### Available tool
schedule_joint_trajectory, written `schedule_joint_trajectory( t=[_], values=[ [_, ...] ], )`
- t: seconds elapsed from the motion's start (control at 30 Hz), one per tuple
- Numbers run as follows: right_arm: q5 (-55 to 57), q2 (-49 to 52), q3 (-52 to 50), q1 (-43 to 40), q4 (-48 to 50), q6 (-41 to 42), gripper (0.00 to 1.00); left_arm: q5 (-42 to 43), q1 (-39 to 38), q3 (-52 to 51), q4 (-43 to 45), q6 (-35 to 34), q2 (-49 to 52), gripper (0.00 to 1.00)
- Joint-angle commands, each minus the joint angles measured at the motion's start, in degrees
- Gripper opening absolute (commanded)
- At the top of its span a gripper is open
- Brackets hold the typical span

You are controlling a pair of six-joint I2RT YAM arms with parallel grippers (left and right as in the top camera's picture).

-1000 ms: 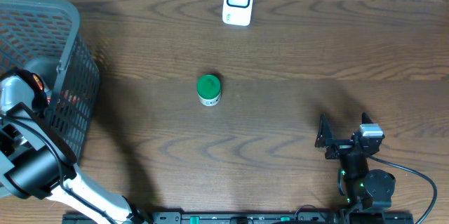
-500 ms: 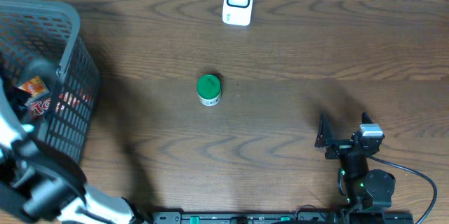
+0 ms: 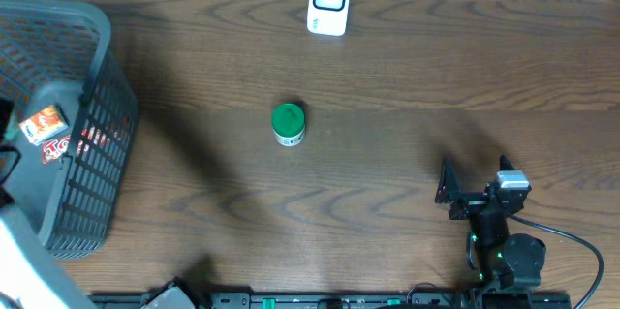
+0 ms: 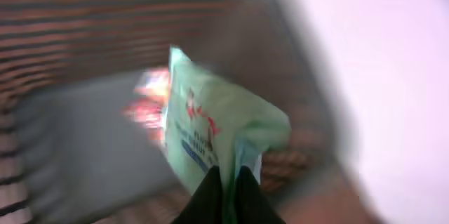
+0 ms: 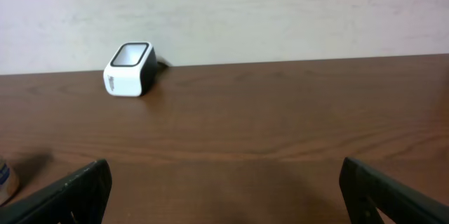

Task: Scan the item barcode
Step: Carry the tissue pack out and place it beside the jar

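Left jaws pinch packet (image 4: 219, 134) edge, basket well below

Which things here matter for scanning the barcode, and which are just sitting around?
For the job: barcode scanner, pale green packet, left gripper pinching it.
Just lying about, for now: green-lidded jar, grey basket.

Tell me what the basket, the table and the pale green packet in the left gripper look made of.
Basket: apparently moulded grey plastic, matt; walls are an open grid. Table: wood or wood-look laminate, dark brown, with flowing grain. Packet: probably thin printed film, pale green; it creases where the left gripper pinches it, though that view is blurred.
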Motion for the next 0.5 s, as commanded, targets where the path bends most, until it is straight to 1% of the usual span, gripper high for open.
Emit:
schedule_joint_trajectory(
  t=[0.0,0.07,0.17,0.23,0.33,0.47],
  values=[
    [0.1,-0.3,-0.1,0.3,-0.2,-0.5,0.99,22.0,-3.8,0.5,5.1,-1.4,-3.9,0.07],
    [0.1,-0.3,-0.1,0.3,-0.2,-0.5,0.99,24.5,-8.7,0.5,7.4,-4.0,-4.9,0.08],
    [0.1,-0.3,-0.1,0.3,-0.2,-0.5,0.99,24.6,-16.1,0.4,8.8,-4.6,-4.6,0.08],
    [0.1,-0.3,-0.1,0.3,-0.2,-0.5,0.99,24.5,-22.8,0.0,10.6,-4.6,-3.2,0.08],
    [0.1,-0.3,-0.1,0.3,-0.2,-0.5,0.99,24.1,-31.8,-0.4,12.9,-4.7,0.3,0.08],
    [0.1,-0.3,-0.1,0.3,-0.2,-0.5,0.99,19.4,-44.1,-0.3,14.9,-4.8,7.8,0.08]
  ],
)
